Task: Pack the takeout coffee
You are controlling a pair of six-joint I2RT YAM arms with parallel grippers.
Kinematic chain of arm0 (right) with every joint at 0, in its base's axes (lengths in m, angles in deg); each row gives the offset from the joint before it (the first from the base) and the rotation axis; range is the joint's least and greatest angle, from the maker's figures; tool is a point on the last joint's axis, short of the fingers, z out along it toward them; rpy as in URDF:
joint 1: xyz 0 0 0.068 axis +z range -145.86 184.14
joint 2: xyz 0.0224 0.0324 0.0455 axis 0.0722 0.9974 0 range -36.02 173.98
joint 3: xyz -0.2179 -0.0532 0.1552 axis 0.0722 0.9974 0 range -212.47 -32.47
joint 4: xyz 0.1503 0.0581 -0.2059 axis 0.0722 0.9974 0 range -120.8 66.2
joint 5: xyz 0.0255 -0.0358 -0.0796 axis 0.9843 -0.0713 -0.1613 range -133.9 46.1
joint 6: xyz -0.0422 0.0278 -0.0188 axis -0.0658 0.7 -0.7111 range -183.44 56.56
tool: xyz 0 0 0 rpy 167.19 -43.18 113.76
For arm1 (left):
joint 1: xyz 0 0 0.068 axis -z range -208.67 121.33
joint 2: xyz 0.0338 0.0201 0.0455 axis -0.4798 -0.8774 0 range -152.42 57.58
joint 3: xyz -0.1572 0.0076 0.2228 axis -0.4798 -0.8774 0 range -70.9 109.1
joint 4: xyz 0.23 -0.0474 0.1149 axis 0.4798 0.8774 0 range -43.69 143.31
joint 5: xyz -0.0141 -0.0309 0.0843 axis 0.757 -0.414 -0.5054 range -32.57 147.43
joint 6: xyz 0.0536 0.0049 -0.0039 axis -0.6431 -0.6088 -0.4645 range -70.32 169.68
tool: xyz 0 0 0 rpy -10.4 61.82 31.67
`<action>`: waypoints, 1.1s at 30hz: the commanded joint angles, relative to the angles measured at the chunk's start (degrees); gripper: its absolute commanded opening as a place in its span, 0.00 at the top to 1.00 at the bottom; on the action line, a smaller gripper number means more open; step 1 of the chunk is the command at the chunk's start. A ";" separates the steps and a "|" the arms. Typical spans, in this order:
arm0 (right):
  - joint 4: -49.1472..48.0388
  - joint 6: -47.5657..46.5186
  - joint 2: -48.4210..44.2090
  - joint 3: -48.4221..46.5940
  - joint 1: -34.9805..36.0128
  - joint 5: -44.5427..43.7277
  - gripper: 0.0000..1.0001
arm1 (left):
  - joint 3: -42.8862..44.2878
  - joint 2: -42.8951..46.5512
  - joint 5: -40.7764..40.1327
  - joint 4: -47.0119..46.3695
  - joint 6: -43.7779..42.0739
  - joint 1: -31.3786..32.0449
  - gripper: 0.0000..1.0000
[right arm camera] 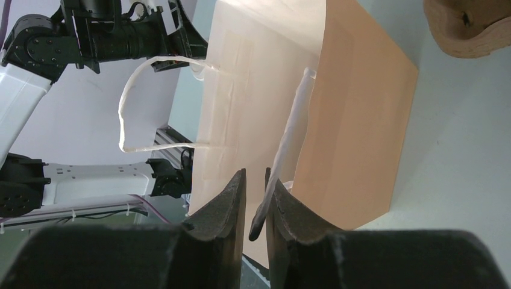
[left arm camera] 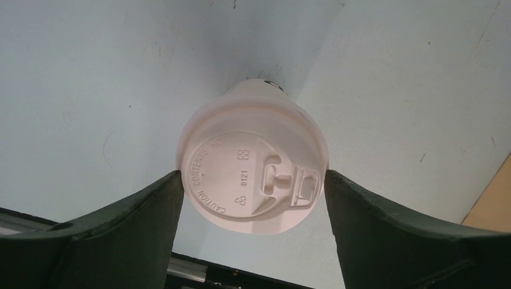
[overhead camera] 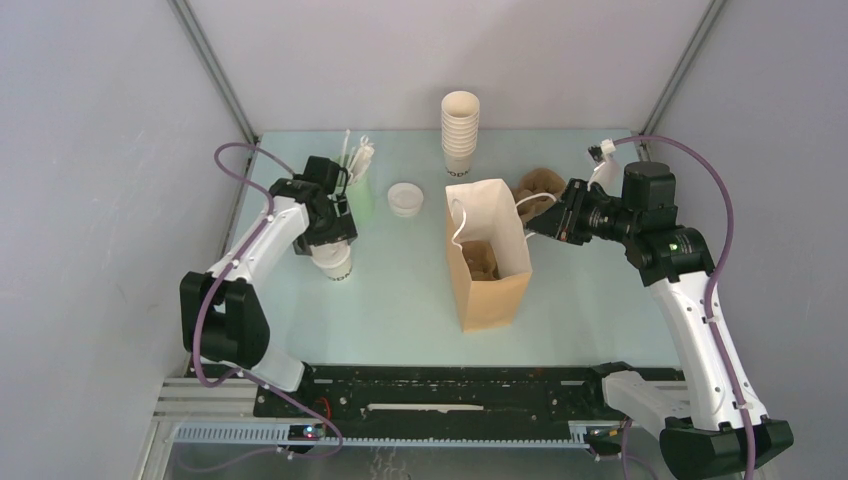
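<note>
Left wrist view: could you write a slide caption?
Left claw flanks the lidded takeout coffee standing on the table.

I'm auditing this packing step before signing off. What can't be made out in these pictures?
Top view: lid of the coffee cup, covered by the left pincer.
Left wrist view: cup lettering, mostly hidden beneath the lid; pad contact unclear.
Right wrist view: paper bag contents; only its walls show.

From above, the left hand hid the top of the takeout coffee, leaving only part of its lettering readable. Whether that hand's fingers touched it was unclear. The handle ran out of sight between the fingers of the right hand.
</note>
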 commanded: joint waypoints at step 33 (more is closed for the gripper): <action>-1.30 -0.47 0.19 -2.03 0.49 0.61 0.65 | -2.00 0.15 -1.63 -2.82 -2.52 -0.24 0.17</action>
